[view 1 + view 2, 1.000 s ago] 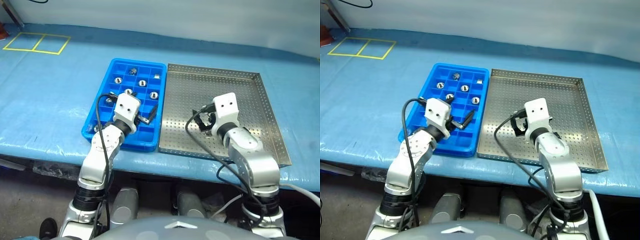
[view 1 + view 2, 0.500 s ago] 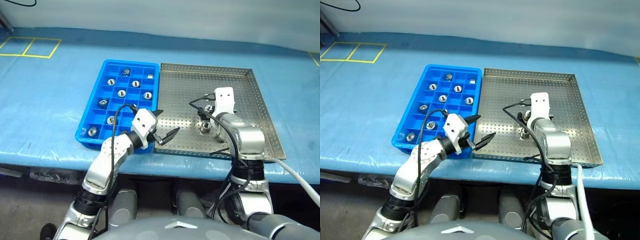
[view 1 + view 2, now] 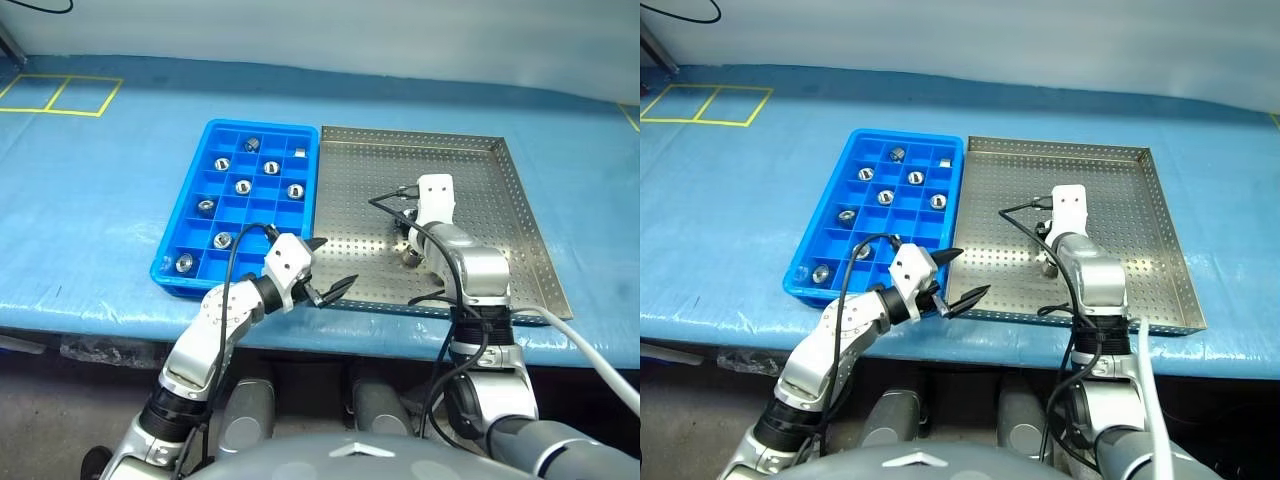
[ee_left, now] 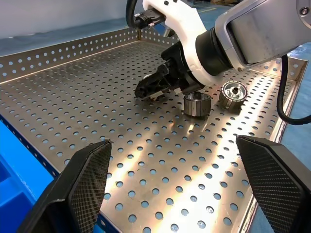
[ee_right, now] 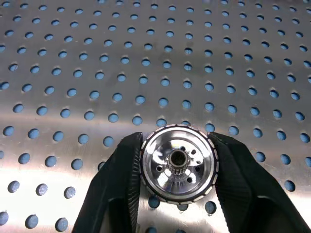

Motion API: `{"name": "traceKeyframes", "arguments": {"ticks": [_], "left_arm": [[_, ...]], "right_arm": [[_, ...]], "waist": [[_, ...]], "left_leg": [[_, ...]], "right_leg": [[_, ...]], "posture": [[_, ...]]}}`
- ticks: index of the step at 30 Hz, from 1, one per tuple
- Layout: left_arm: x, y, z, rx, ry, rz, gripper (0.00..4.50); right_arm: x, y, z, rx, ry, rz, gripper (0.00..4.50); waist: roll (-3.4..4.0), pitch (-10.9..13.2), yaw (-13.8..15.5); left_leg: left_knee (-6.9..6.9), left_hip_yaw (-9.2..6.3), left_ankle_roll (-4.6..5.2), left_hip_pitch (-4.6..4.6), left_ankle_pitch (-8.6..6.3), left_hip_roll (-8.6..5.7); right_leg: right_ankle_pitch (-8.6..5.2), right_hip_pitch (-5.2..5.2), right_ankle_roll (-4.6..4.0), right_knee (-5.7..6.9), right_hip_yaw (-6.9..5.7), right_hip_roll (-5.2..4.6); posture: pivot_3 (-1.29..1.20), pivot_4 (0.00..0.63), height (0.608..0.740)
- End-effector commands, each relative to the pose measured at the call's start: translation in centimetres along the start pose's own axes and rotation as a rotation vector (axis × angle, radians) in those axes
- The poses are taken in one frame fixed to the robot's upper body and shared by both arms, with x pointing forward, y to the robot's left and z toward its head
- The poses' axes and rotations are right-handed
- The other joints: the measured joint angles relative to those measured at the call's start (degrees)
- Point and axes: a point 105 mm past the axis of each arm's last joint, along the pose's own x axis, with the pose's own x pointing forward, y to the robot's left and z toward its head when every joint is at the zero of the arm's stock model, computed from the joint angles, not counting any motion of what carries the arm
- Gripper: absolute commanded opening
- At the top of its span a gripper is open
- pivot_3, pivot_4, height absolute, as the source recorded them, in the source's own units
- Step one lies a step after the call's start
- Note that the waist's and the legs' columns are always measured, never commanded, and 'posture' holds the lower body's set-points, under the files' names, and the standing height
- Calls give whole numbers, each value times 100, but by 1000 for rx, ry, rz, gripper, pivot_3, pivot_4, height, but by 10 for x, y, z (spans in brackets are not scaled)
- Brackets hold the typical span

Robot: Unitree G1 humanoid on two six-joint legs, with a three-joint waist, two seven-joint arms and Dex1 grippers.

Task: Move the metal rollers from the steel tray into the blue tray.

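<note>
Left claw (image 3: 337, 262) hangs spread wide and empty over the near left corner of the steel tray (image 3: 480, 200), just right of the blue tray (image 3: 262, 125). Further in, about midway along the steel tray and somewhat toward its near edge, the right claw (image 5: 177, 141) is clenched on a roller (image 5: 178, 167): its wrist view has one black finger pressed against each side of the ribbed rim, with the hub facing up at the camera. The roller's axis therefore looks upright on the perforated floor, and the grip is across its round side. From the left wrist view two rollers (image 4: 196, 104) (image 4: 232, 93) sit on the floor close by that claw, touching neither wall; which of them is the gripped one I cannot tell from there. Beyond and to the left, several rollers (image 3: 241, 186) already lie one to a compartment in the blue tray, mostly toward its far end, and a small whitish square (image 3: 299, 152) sits near its far right corner. The move ahead turns on this: the blue tray lies to the left of the held roller, across the steel tray's left edge. Free compartments along the blue tray's right side look closest. The right arm has the piece, though the left claw is nearer the goal and stands close to that path.
</note>
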Motion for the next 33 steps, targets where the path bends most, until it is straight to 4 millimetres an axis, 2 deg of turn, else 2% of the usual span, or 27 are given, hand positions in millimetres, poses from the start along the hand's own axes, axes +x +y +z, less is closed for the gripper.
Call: {"name": "traceKeyframes", "arguments": {"ticks": [1,3,6,10,13,19,24,33], "left_arm": [[-3,-2,17,34,-68,16,4500],[-5,1,17,38,-75,43,4500],[-11,12,19,43,-97,124,4500],[-21,24,21,3,-130,233,4500],[-34,34,15,-3,-116,337,4500],[-50,37,9,-17,-100,430,4500],[-58,36,7,-31,-98,478,4500],[-62,34,4,-45,-91,514,4500]], "right_arm": [[-5,2,25,0,-92,9,1721],[-8,8,33,-13,-122,30,1721],[-16,30,50,-32,-189,110,1721],[-28,64,62,-56,-247,238,1721],[-39,104,68,-124,-291,363,1721],[-52,157,73,-214,-350,535,1721],[-53,181,69,-250,-356,603,1721],[-41,201,55,-277,-313,654,1721]], "waist": [[0,0,2],[1,1,0],[9,6,-5],[13,8,-15],[14,8,17],[14,8,113],[14,8,214],[15,8,356]], "left_leg": [[-1,0,0,0,0,0],[-3,0,0,0,0,0],[-6,0,0,0,0,0],[-10,-2,0,3,0,7],[-16,-6,0,5,0,8],[-21,-11,-2,4,1,5],[-20,-10,-7,6,3,5],[-27,-11,-8,7,4,7]], "right_leg": [[0,0,0,0,0,0],[0,-1,0,0,1,0],[0,-3,0,0,1,1],[1,-7,1,5,0,7],[0,-5,1,4,-3,9],[0,-5,0,2,-5,8],[-10,-5,-15,1,-6,7],[-14,-9,-22,3,-10,8]], "posture": [[42,150,740],[44,150,740],[53,150,740],[78,150,740],[100,150,740],[170,150,740],[209,150,740],[240,150,740]]}}
